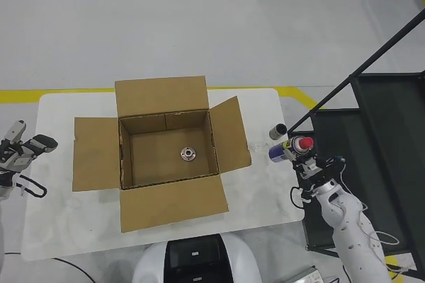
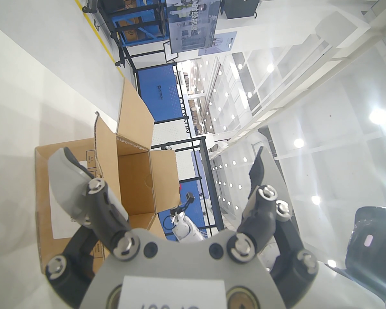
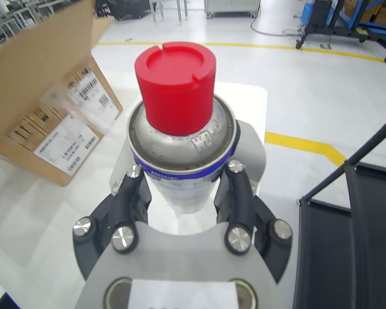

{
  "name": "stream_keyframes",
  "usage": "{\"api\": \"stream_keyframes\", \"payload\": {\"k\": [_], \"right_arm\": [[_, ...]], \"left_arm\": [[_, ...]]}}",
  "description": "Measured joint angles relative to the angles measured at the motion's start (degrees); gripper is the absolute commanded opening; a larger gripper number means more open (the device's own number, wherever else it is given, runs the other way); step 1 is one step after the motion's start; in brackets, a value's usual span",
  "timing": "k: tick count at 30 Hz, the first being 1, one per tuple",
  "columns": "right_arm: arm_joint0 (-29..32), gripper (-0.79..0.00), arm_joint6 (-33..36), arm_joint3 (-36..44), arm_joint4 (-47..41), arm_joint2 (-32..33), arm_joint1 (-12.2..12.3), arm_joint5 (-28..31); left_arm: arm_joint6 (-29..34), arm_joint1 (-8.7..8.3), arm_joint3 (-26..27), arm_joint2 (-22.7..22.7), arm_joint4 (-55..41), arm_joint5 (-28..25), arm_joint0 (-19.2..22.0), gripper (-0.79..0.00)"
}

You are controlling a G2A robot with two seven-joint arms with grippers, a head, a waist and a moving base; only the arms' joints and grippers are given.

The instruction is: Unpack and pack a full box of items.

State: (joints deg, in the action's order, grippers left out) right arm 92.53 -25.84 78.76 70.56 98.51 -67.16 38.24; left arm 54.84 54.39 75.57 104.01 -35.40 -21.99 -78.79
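Observation:
An open cardboard box (image 1: 168, 152) stands mid-table with all its flaps spread. A small round metal part (image 1: 188, 153) lies on its floor. At the table's right edge my right gripper (image 1: 299, 156) is shut on a spray can (image 1: 292, 147) with a blue band and a red cap (image 3: 175, 89). In the right wrist view the gripper (image 3: 183, 175) clamps the can's silver body (image 3: 183, 162), and the box (image 3: 35, 98) is off to one side. My left gripper (image 1: 18, 145) hovers open at the table's left edge. Its fingers (image 2: 67, 175) are spread wide with nothing between them, facing the box (image 2: 135, 168).
A small dark cylinder (image 1: 277, 131) stands on the white table (image 1: 71, 212) just beyond the spray can. A black metal rack (image 1: 382, 163) stands close against the table's right side. A yellow floor line (image 1: 28, 94) runs behind the table.

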Motion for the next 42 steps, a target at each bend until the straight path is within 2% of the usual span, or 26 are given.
{"api": "stream_keyframes", "payload": {"k": [6,10,14,18,22,26,29,35,42], "right_arm": [[7.6,-0.785,-2.2,18.1,-5.9,5.2,0.6,7.9],[9.8,-0.785,0.2,27.8,-9.5,6.3,0.9,12.0],[8.9,-0.785,8.2,35.0,-14.3,2.9,1.2,15.3],[5.1,-0.785,18.3,35.8,-21.7,-4.2,1.6,16.8],[-0.8,-0.785,30.5,33.1,-28.3,-12.1,1.7,11.8],[-8.4,-0.785,43.9,30.4,-33.9,-20.5,1.5,4.0],[-13.4,-0.785,50.5,29.2,-35.7,-25.2,1.0,-1.3],[-20.0,-0.785,58.1,26.8,-34.6,-32.6,0.1,-11.2],[-26.6,-0.785,56.4,19.5,-31.1,-39.6,-1.6,-17.3]], "left_arm": [[0.0,0.00,0.0,0.0,0.0,0.0,0.0,0.000],[0.0,0.00,0.0,0.0,0.0,0.0,0.0,0.000],[0.0,0.00,0.0,0.0,0.0,0.0,0.0,0.000],[0.0,0.00,0.0,0.0,0.0,0.0,0.0,0.000],[0.0,0.00,0.0,0.0,0.0,0.0,0.0,0.000],[0.0,0.00,0.0,0.0,0.0,0.0,0.0,0.000],[0.0,0.00,0.0,0.0,0.0,0.0,0.0,0.000],[0.0,0.00,0.0,0.0,0.0,0.0,0.0,0.000],[0.0,0.00,0.0,0.0,0.0,0.0,0.0,0.000]]}}
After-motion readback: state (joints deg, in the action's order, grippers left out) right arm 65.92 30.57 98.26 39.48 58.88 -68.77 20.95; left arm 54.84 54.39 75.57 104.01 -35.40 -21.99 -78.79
